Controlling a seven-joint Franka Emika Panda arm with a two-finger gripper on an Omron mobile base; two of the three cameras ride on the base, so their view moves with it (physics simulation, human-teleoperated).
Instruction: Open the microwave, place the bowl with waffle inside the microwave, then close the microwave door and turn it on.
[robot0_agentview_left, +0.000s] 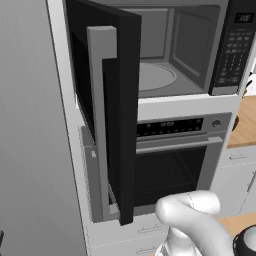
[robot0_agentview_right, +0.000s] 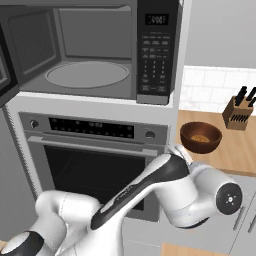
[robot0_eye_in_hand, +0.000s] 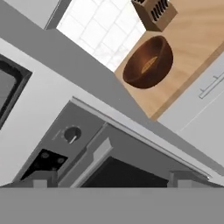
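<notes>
Microwave (robot0_agentview_right: 90, 50) stands with its one door (robot0_agentview_left: 107, 115) swung wide at left, turntable bare; a single brown bowl (robot0_agentview_right: 200, 137) sits on the wooden counter (robot0_agentview_right: 235, 145) at right, near one knife block (robot0_agentview_right: 240, 114). Gripper (robot0_eye_in_hand: 112, 178) gapes, holding nothing.

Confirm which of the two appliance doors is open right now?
The microwave door, the upper one, is swung wide, showing the turntable. The oven door below it is shut flat.
</notes>
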